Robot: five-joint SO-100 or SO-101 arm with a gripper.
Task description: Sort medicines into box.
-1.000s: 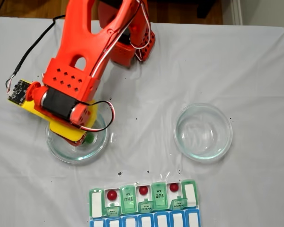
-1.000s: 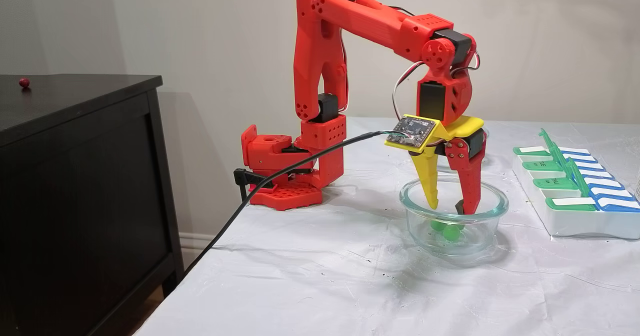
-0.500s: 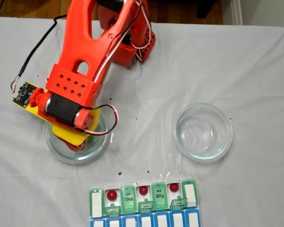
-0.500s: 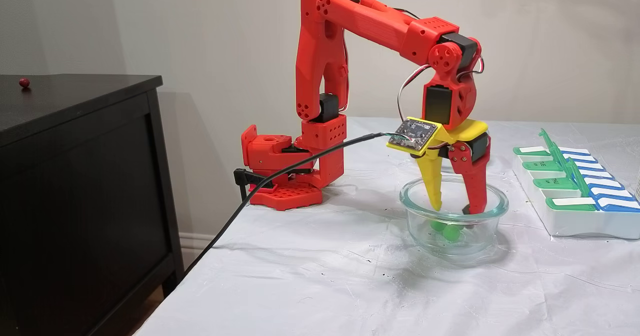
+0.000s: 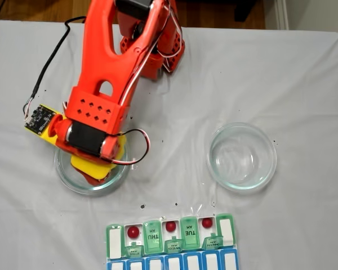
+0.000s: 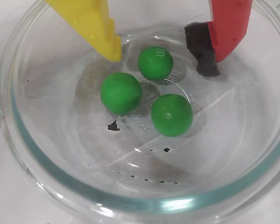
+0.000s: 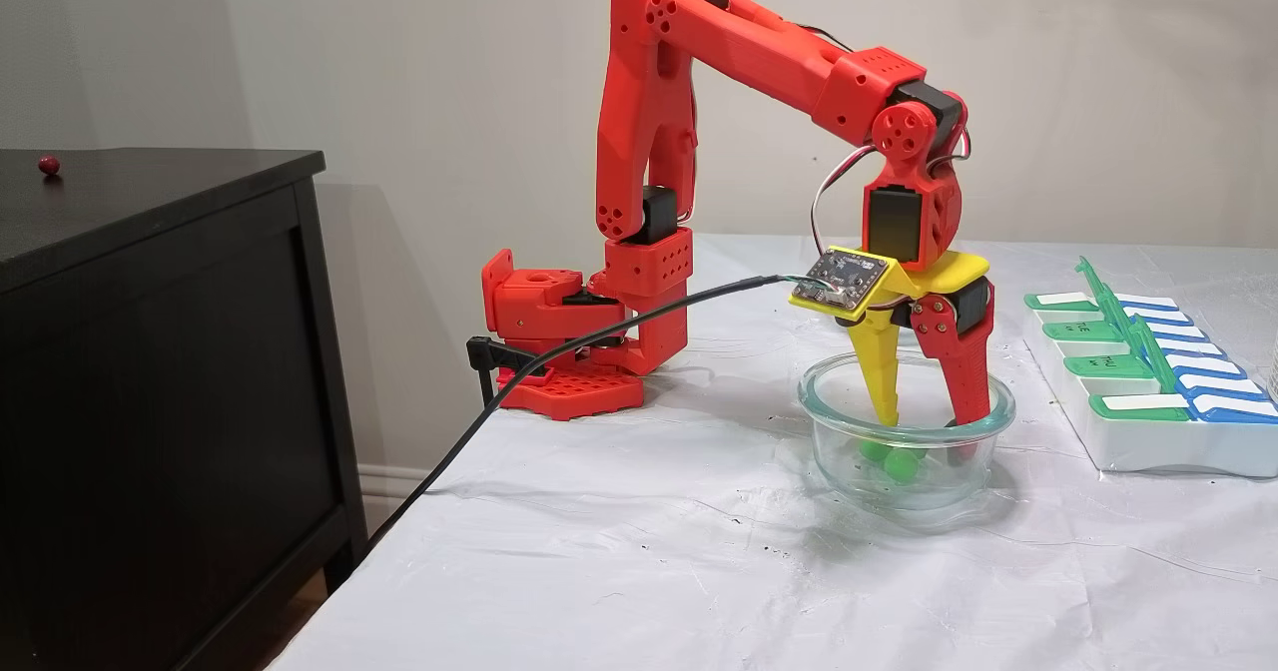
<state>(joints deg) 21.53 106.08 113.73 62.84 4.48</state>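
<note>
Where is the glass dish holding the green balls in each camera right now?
A fixed view: dish at left, under the arm.
Wrist view: dish rims the picture, three green balls inside.
A fixed view: dish centre-right.
Shared landmark: the open gripper reaching into it.

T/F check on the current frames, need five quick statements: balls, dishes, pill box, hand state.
1. Three green balls lie in the round clear glass dish under the hand. True.
2. The hand is shut on a ball. False: it is open, both fingers apart.
3. The other glass dish holds red balls. False: it looks empty.
4. Three red balls sit in the green-lidded pill organiser. True.
5. The hand hovers over the organiser. False: it reaches into the dish.
</note>
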